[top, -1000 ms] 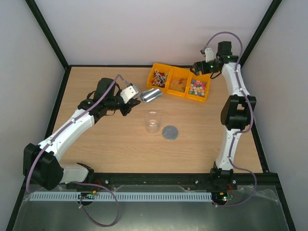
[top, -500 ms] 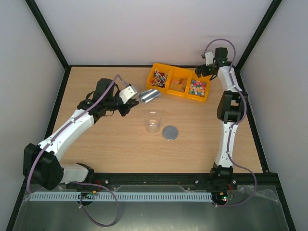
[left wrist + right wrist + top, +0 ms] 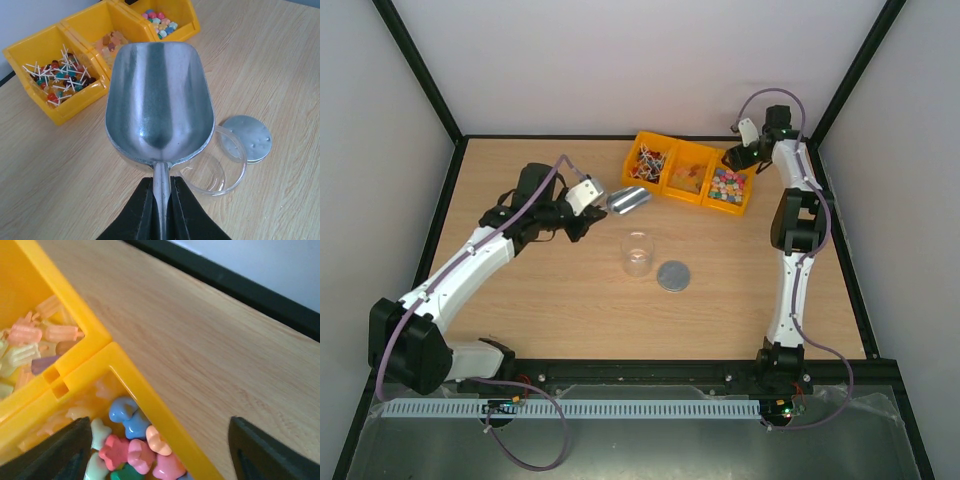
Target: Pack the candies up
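Three yellow bins are set in a row at the far side of the bench [image 3: 550,290], and the candies [image 3: 729,184] are sorted among them. The left bin [image 3: 70,112] is filled with red, white and dark pieces on white sticks [image 3: 60,80]. The middle bin [image 3: 85,320] is filled with amber-orange pieces [image 3: 112,40], and the right bin [image 3: 145,395] with pastel multicoloured pieces [image 3: 132,450]. A clear cup [image 3: 638,255] is stood near the middle of the bench, with a grey round disc [image 3: 673,276] just beside it.

The bench is of pale wood grain and is enclosed by white walls [image 3: 620,60] and a black frame.

A silver metal scoop [image 3: 157,100] is clamped by its handle in the left gripper [image 3: 161,187]. Its empty bowl is held between the cup and the left bin, close to that bin. The right gripper [image 3: 160,455] is spread wide across the far rim of the right bin. One finger is over the bin's inside and the other over bare bench; nothing is held
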Tool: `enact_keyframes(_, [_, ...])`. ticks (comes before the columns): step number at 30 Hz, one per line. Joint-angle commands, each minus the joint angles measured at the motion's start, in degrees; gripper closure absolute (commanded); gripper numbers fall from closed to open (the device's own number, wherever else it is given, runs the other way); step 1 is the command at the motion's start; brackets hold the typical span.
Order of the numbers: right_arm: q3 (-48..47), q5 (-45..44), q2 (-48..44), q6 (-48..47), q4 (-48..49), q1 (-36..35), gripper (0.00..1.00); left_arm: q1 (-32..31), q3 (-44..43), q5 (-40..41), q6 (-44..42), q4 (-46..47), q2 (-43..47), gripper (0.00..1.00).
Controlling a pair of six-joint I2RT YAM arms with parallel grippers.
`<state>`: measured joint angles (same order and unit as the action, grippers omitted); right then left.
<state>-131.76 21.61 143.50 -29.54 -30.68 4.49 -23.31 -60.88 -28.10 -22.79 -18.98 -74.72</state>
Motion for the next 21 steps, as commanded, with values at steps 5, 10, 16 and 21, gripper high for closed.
enact_keyframes(5, [5.9, 7.9, -6.3, -8.8, -17.4, -0.3, 0.44, 0.5, 0.2, -1.4, -0.3, -0.2, -0.3, 0.98])
enact_keyframes(10, [21.1, 6.2, -14.5, -9.6, -13.3, -0.3, 0.56, 0.5, -0.8, 0.4, 0.3, 0.5, -1.8, 0.98])
enact_keyframes(16, [33.8, 5.3, -22.0, -7.7, -7.5, -0.5, 0.66, 0.5, -6.0, 8.0, 2.8, -2.5, -6.4, 0.98])
enact_keyframes(21, [43.4, 5.0, -27.9, -7.5, -2.8, -2.6, 0.72, 0.9, -12.4, 14.6, 1.3, -7.9, -11.8, 0.98])
